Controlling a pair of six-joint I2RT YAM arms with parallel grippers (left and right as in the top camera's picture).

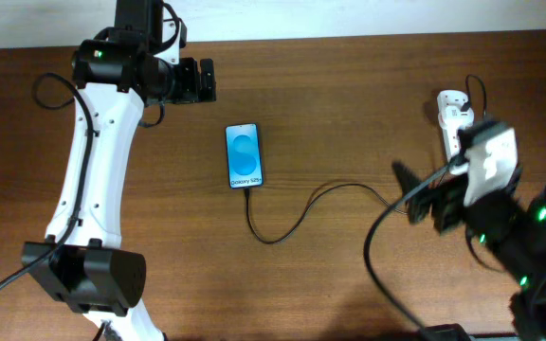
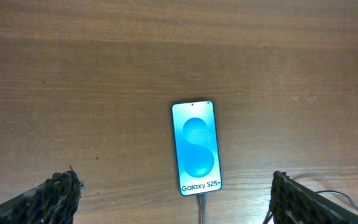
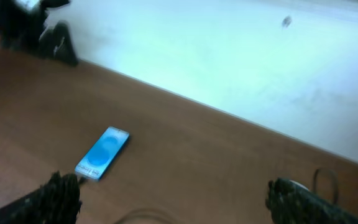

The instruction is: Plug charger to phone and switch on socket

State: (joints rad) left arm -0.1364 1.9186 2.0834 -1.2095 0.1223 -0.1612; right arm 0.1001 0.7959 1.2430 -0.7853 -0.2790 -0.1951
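Note:
The phone [image 1: 244, 156] lies flat on the wooden table with its blue "Galaxy S25" screen up; it also shows in the left wrist view [image 2: 196, 148] and the right wrist view [image 3: 102, 153]. The thin black charger cable [image 1: 282, 225] runs from the phone's near end in a curve toward the right; its plug [image 2: 200, 200] sits in the phone's port. The white socket strip [image 1: 453, 116] lies at the far right, partly hidden by my right arm. My left gripper [image 1: 207, 81] is open and empty above the phone's far side. My right gripper [image 1: 411, 197] is open and empty, left of the socket.
The table's far edge meets a white wall [image 3: 229, 56]. The left arm's base [image 1: 88, 275] stands at the front left. The right arm's body [image 1: 538, 246] fills the front right corner.

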